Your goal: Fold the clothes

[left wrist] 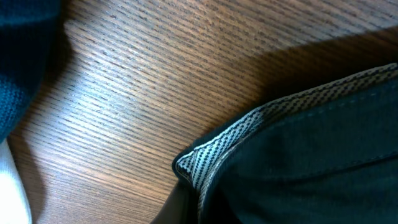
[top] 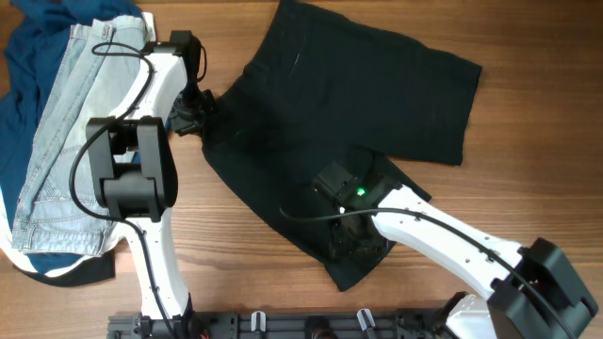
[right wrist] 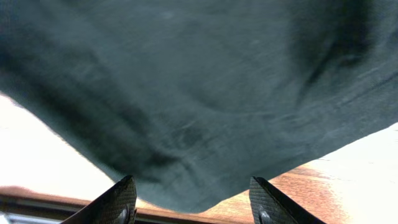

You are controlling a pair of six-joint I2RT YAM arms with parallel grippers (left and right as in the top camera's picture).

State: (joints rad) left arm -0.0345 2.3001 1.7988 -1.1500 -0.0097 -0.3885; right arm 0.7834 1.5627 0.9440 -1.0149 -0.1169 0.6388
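The worktop (top: 245, 273) is brown wood with thin lines running across it. On its far left side lies a pair of light blue jeans (top: 66, 141), laid out long, and a dark blue piece of clothing (top: 24, 56) pokes out from under them at the top corner. Something white (top: 57, 262) with a dark edge peeks out from under the bottom end of the jeans, and a black rail (top: 283, 325) runs along the near edge of the worktop.
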